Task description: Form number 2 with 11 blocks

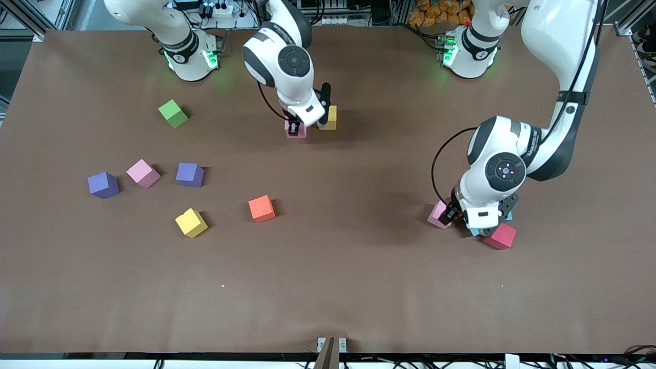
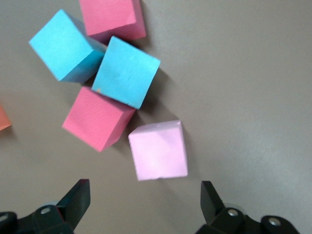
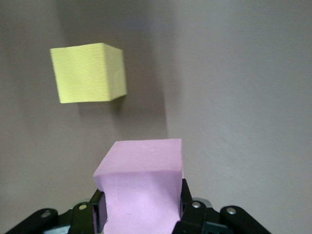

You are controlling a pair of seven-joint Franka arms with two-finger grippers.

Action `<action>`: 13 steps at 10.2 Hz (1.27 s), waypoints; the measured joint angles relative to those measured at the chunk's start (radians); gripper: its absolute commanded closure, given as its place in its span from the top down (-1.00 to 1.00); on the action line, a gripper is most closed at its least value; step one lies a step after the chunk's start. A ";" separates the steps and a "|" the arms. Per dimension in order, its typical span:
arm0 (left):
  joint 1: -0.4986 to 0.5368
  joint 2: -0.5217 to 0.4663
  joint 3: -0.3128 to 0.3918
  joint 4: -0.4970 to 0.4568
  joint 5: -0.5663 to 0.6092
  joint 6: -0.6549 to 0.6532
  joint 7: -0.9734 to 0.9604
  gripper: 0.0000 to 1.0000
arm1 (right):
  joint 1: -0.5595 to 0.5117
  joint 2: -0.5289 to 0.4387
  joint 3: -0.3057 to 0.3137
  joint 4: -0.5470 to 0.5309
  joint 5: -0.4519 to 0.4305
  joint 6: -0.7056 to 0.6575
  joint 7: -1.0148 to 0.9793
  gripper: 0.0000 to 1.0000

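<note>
My right gripper [image 1: 296,126] is shut on a pink block [image 3: 141,187], held well above the table, close to a yellow block [image 1: 329,118] near the robots' bases. In the right wrist view that yellow block [image 3: 88,72] lies a short gap from the held one. My left gripper [image 2: 145,200] hangs open over a cluster toward the left arm's end: a pink block [image 2: 159,150], a red block [image 2: 97,119], two light blue blocks [image 2: 126,71] [image 2: 61,45] and another red one [image 2: 112,18]. The pink block lies just off its fingertips, not between them. The number 2 is not in view.
Loose cubes lie toward the right arm's end: two purple [image 1: 103,185] [image 1: 189,175], a pink [image 1: 143,173], a yellow [image 1: 191,222] and an orange [image 1: 262,208]. A green cube [image 1: 173,113] sits closer to the right arm's base.
</note>
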 measured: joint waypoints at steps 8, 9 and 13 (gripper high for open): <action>-0.005 0.113 0.017 0.028 -0.061 0.084 -0.028 1.00 | 0.130 0.020 0.000 -0.099 0.000 0.140 0.205 -0.58; -0.005 0.118 0.018 0.028 -0.061 0.084 -0.042 1.00 | 0.132 0.025 0.000 -0.099 0.000 0.150 0.205 -0.58; -0.005 0.152 0.023 0.028 -0.061 0.089 -0.046 1.00 | 0.135 0.047 0.000 -0.098 0.000 0.175 0.205 -0.58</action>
